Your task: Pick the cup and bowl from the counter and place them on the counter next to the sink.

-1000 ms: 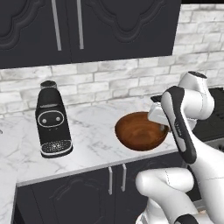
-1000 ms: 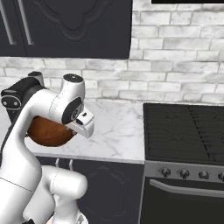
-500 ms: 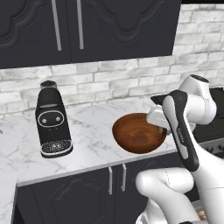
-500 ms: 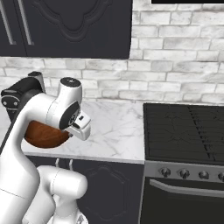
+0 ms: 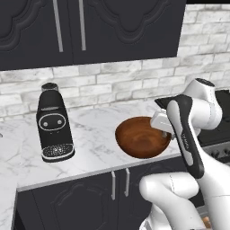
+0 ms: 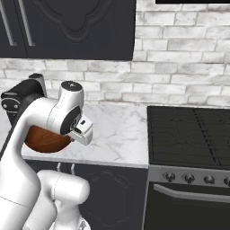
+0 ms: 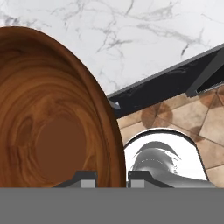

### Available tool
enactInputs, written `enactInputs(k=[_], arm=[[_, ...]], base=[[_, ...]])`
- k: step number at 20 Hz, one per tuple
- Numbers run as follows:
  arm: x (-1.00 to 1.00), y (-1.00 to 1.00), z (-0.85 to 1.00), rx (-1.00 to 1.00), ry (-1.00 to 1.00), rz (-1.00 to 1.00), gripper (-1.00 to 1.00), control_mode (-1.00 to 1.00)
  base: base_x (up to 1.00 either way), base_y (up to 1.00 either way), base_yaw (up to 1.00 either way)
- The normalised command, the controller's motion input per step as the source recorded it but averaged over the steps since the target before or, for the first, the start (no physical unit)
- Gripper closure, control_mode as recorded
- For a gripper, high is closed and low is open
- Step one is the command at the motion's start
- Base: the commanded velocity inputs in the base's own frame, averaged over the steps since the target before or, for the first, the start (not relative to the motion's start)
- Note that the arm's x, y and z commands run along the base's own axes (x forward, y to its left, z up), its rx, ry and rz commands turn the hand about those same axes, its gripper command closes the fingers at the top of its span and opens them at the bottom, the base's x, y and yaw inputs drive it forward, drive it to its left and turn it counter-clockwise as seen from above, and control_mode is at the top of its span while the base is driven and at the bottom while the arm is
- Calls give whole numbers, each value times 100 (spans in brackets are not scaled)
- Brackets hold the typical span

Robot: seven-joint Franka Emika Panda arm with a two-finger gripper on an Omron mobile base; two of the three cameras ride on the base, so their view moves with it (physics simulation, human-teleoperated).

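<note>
My gripper (image 7: 112,176) is shut on the rim of the bowl (image 7: 48,127), a wide reddish-brown wooden dish. The rim stands between the two fingertips (image 7: 87,176). In the left base view the bowl (image 5: 143,137) hangs tilted just above the front part of the white marble counter (image 5: 94,134), with the gripper (image 5: 164,129) at its right rim. In the right base view the bowl (image 6: 45,139) shows partly behind my arm, left of the hand. The cup and the sink are out of view.
A black coffee machine (image 5: 54,123) stands on the counter to the left of the bowl. The black stovetop (image 6: 188,134) lies to the right of the counter (image 6: 121,134). Dark wall cabinets hang overhead. The counter's front edge and the tiled floor (image 7: 188,113) show below the hand.
The arm and the held bowl have drifted slightly left and toward the counter's front edge. The grip has not changed.
</note>
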Motion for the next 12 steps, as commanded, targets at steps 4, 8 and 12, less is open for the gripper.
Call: enactInputs(k=[4,8,12], arm=[[0,0,0,0,0,0,100,100],[0,0,0,0,0,0,100,100],[0,0,0,0,0,0,100,100]], base=[[-8,0,0],[-84,0,0],[-89,0,0]])
